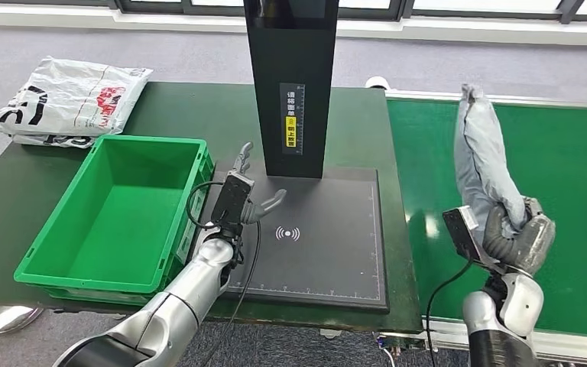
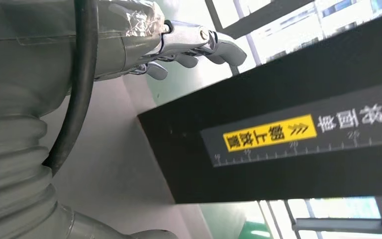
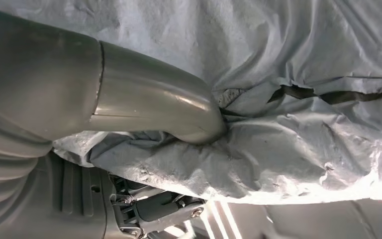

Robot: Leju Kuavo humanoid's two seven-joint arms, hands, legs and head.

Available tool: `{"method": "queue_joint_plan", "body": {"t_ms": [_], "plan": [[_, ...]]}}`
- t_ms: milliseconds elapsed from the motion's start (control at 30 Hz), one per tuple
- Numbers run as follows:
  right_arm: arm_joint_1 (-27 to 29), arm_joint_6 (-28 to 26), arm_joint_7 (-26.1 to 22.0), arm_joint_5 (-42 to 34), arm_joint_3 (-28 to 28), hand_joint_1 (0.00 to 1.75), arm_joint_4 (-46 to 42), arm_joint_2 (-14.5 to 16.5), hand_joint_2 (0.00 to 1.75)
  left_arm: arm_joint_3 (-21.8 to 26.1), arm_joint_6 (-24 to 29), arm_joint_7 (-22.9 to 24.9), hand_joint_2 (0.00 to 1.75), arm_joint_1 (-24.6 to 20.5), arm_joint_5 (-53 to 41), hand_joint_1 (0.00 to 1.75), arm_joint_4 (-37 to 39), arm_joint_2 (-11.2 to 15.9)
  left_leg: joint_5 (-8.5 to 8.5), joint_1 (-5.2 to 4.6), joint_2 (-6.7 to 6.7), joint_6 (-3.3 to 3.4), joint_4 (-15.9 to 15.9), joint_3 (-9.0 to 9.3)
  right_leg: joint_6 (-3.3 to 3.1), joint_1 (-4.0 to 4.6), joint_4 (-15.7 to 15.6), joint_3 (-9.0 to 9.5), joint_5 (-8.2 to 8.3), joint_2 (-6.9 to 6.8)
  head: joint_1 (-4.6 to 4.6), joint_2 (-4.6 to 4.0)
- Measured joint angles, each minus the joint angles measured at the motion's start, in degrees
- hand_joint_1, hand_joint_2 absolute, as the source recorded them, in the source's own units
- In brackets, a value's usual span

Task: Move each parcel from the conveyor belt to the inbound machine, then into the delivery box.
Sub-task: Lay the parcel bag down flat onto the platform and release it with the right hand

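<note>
Head view: gripping a grey parcel [image 1: 483,157] in the right hand [image 1: 516,237], lifting it upright over the green conveyor belt [image 1: 573,183] on the right. Hovering empty at centre, the left hand [image 1: 241,191], fingers spreading above the far-left part of the black scanner pad [image 1: 329,245]. Standing at the pad's far side, a black column [image 1: 290,84] bearing a yellow label [image 1: 291,121]. Sitting to the left, a green box [image 1: 115,214]; lying beyond it at far left, a white bag [image 1: 69,99] on the dark table [image 1: 191,107]. Right wrist view: pressing the thumb [image 3: 149,99] into the parcel's crumpled grey wrapping.
</note>
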Motion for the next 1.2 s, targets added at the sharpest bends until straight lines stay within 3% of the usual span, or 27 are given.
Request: {"method": "queue_joint_plan", "body": {"t_ms": [333, 500, 633, 867, 1067, 1100, 1200], "plan": [[1.32, 0.07, -0.52, 0.96, 1.38, 1.75, -7.88, 3.39, 1.75, 0.6, 0.2, -0.01, 1.75, 0.31, -0.75, 0.0, -1.22, 0.38, 0.0, -0.02, -0.03, 0.0, 0.01, -0.09, 0.0, -0.03, 0.0, -0.03, 0.0, -0.01, 0.0, 0.0], [-0.42, 1.41, 5.18, 6.48, 8.3, 1.75, -7.73, 5.75, 1.75, 0.6, 0.53, 0.95, 1.75, -0.67, -2.25, 0.0, -1.09, -0.43, 0.04, 0.0, 0.09, -0.05, 0.0, -0.1, -0.04, 0.0, 0.03, -0.16, 0.03, 0.11, 0.0, 0.0], [-1.96, 6.7, 8.24, 7.86, 16.82, 1.75, -5.81, 6.76, 1.75, 0.6, -0.19, 0.99, 1.75, -1.97, -2.39, 0.0, -0.7, -1.02, 0.08, 0.03, 0.08, -0.12, -0.02, -0.1, -0.06, 0.03, 0.06, -0.17, 0.03, 0.11, 0.0, 0.0], [-1.08, 22.59, 9.68, 1.93, 32.93, 1.75, -1.33, 6.87, 1.75, 0.6, -1.21, 1.13, 1.75, -2.35, -1.88, 0.0, -0.76, -0.91, 0.08, 0.04, 0.06, -0.14, -0.03, -0.18, -0.11, 0.03, 0.07, -0.28, 0.0, 0.1, 0.0, 0.0], [0.34, 28.2, 8.76, -1.85, 39.92, 1.74, -0.36, 5.92, 1.75, 0.6, -1.22, 1.08, 1.75, -2.34, -1.68, 0.0, -0.8, -0.43, 0.07, 0.03, 0.07, -0.14, -0.02, -0.26, -0.11, 0.02, 0.06, -0.34, 0.0, 0.11, 0.0, 0.0], [0.43, 29.22, 8.16, -2.92, 40.71, 1.68, -0.36, 5.62, 1.75, 0.6, -1.22, 1.03, 1.75, -2.34, -1.63, 0.0, -0.8, -0.37, 0.07, 0.02, 0.07, -0.14, -0.02, -0.26, -0.1, 0.01, 0.06, -0.34, 0.0, 0.11, 0.0, 0.0], [0.49, 32.16, 6.12, -5.95, 42.93, 0.58, -0.36, 4.68, 1.75, 0.6, -1.21, 0.96, 1.75, -2.33, -1.3, 0.0, -0.8, -0.25, 0.07, 0.01, 0.07, -0.14, -0.02, -0.25, -0.1, 0.0, 0.06, -0.34, 0.0, 0.1, 0.0, 0.0]]}}
